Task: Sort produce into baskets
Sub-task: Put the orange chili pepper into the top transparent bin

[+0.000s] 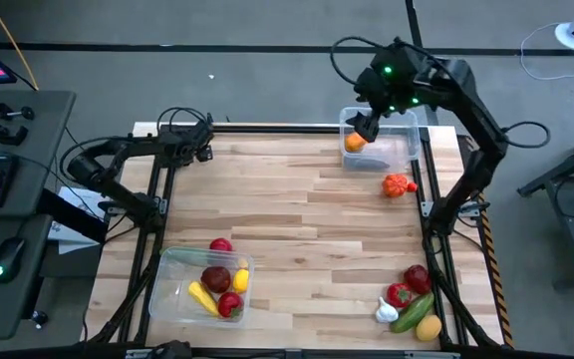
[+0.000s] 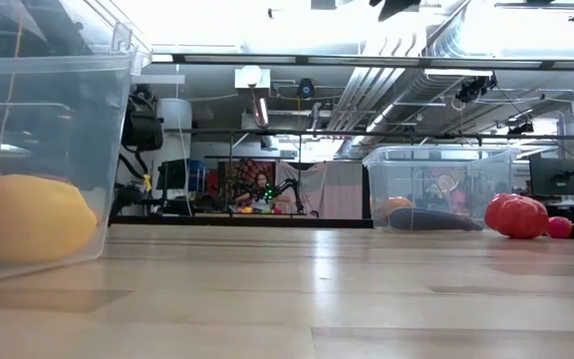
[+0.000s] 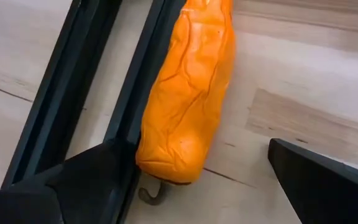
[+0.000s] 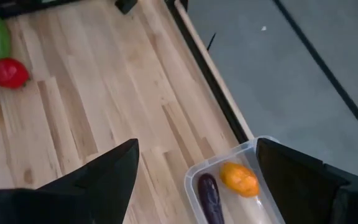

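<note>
Across the wooden tabletop (image 1: 307,214), we're hovering our right pincer (image 4: 194,165), released and empty, over 1 basket (image 1: 407,150); left pincer (image 3: 194,180), probably released, risks nudging the carrot (image 3: 188,93).

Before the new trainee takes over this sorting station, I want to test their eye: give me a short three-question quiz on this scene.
1. True or false: the right gripper hangs open above the far basket.
2. What lies in the far basket?
A. an orange piece and a purple eggplant
B. two bananas
C. garlic only
3. Fill in: seen past the left gripper's open fingers, a long orange vegetable lies on the table beside a dark ____.

Key: 1 true; 2 A; 3 frame rail.
</note>
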Robot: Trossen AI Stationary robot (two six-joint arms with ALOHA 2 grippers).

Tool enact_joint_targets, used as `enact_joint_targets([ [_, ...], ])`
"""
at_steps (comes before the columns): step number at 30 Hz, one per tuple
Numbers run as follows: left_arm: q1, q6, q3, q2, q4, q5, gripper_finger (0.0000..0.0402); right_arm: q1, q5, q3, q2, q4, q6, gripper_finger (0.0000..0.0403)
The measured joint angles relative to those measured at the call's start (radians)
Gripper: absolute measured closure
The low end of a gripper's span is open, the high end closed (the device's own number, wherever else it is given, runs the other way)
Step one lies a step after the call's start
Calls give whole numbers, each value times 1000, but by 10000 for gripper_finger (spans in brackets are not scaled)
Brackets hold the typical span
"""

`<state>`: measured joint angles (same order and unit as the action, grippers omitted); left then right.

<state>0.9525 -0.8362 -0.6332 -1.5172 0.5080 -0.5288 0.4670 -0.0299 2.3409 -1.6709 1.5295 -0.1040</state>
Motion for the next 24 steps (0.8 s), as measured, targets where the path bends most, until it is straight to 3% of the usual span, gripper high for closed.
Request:
enact_joint_targets([
  [4,-21,-2,2,-13,-7,-10,22,-50,-84,0,49,22,50,87],
  [10,-74,-34,8,-1,12,-66,89,-104,-188,0,116,42,132,87],
  [13,-97,-70,2,8,-34,4,112,-117,-214,0,148,42,165,87],
  [24,-107,-106,1,-47,-66,-21,120,-123,-233,0,206,42,217,87],
])
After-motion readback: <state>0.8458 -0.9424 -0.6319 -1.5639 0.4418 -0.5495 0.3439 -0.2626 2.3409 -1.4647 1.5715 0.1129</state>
